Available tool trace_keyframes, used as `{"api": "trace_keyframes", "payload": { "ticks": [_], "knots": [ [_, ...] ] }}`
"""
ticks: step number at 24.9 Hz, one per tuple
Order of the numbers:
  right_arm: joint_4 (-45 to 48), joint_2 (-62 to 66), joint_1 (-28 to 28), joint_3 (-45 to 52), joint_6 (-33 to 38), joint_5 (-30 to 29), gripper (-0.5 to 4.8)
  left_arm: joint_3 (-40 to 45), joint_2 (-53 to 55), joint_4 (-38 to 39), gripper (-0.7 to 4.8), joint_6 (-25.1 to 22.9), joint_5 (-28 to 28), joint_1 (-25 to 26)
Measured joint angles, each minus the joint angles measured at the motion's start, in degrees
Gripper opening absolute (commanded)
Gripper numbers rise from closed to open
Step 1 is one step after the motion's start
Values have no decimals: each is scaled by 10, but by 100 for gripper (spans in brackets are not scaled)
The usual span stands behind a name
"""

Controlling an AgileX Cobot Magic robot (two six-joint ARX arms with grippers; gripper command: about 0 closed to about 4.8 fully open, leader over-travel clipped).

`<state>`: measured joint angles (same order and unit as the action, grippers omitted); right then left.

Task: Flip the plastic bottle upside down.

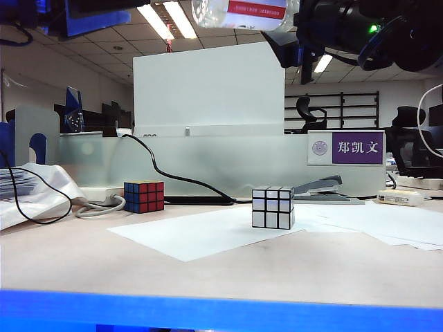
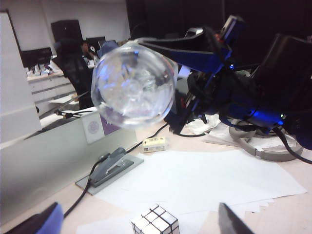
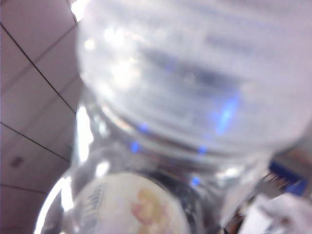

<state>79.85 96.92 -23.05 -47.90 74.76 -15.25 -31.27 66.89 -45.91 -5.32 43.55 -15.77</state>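
Note:
The plastic bottle hangs high above the table, lying level, with its red-striped label showing at the exterior view's top edge. My right gripper is shut on it from the right. The left wrist view looks at the bottle's clear round base, with the right gripper clamped round its body. In the right wrist view the bottle fills the frame, blurred, and hides the fingers. My left gripper stands open with nothing in it, apart from the bottle, its blue and black fingertips wide over the table.
A silver mirror cube stands on white paper sheets mid-table, and it shows below the left gripper. A coloured cube sits at the left and a stapler behind on the right. A black cable and a grey partition run along the back.

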Motion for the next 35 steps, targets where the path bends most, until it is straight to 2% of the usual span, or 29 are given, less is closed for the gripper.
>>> {"api": "trace_keyframes", "payload": {
  "ticks": [6,13,16,18,22,25,26,27,29,31,35],
  "knots": [
    [0,0,-3,-1,140,-26,-4,0,0,-27,440,2,11,0],
    [1,0,-51,-18,261,-46,-4,0,0,-106,447,10,40,-18],
    [0,-1,-62,-28,284,-53,-4,0,0,-118,479,10,38,-17],
    [0,-5,-70,-35,294,-54,-4,0,0,-130,479,10,28,-17],
    [2,-27,-103,-48,307,-55,-4,0,0,-155,479,-1,-22,-17],
    [3,-33,-131,-48,318,-47,-4,0,0,-231,479,11,-15,-22],
    [2,-33,-138,-49,319,-46,-4,0,0,-249,479,15,-13,-29],
    [2,-33,-150,-49,322,-44,-4,-4,0,-280,479,22,0,-58],
    [13,-35,-166,-49,337,-31,-4,-24,-1,-282,479,23,14,-89],
    [23,-38,-173,-51,348,-14,-4,-42,-1,-269,479,14,1,-119],
    [22,-47,-185,-51,349,-5,-4,-48,-1,-267,479,-3,-19,-126]
  ]
}}
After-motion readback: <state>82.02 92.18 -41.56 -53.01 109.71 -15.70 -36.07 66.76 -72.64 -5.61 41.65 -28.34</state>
